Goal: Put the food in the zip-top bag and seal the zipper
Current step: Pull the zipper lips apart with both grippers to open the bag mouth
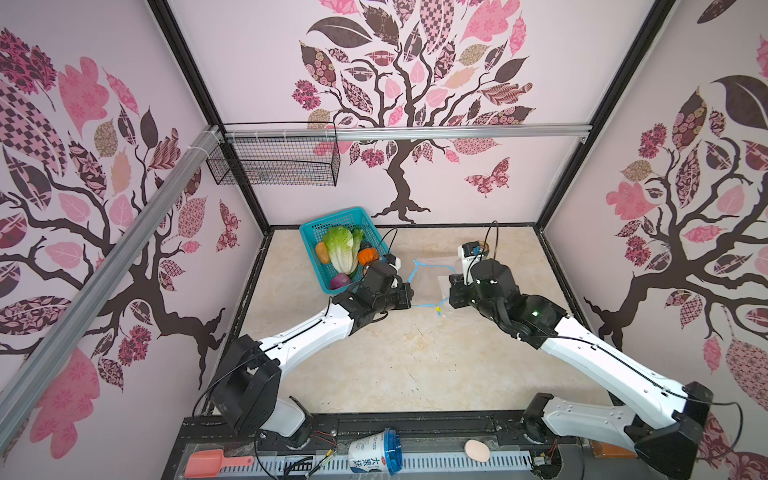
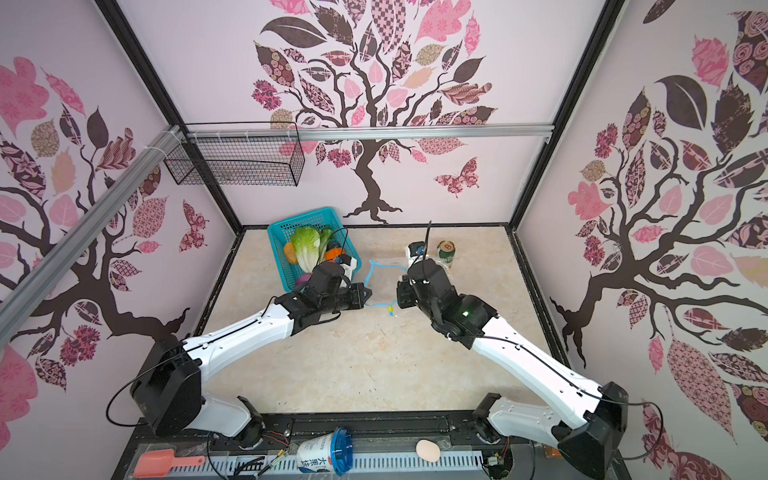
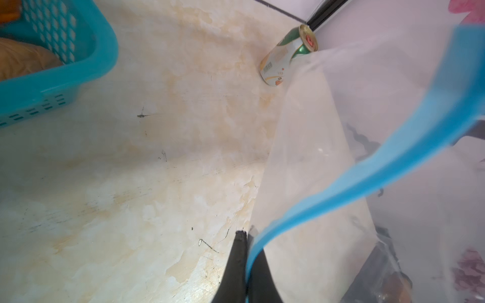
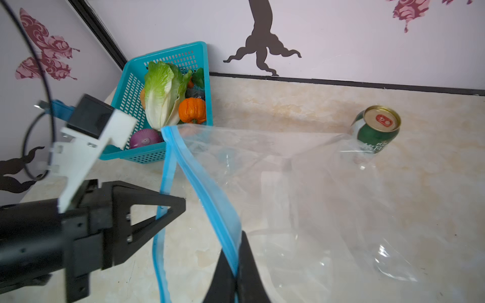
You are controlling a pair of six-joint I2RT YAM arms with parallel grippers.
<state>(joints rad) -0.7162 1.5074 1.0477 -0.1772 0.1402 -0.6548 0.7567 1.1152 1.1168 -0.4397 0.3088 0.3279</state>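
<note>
At far left the food [image 1: 341,249] is left in the basket [image 1: 332,218], partly hidden by the left gripper [image 3: 246,236], which is clamped on the zipper [image 3: 367,181] of the bag [image 4: 315,183] at mid-table, the strip's other side being pinched by the right gripper [image 4: 236,244], with a can [image 4: 378,126] partly veiled by plastic at far right.

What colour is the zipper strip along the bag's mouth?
Light blue; the zipper strip shows best in the right wrist view.
</note>
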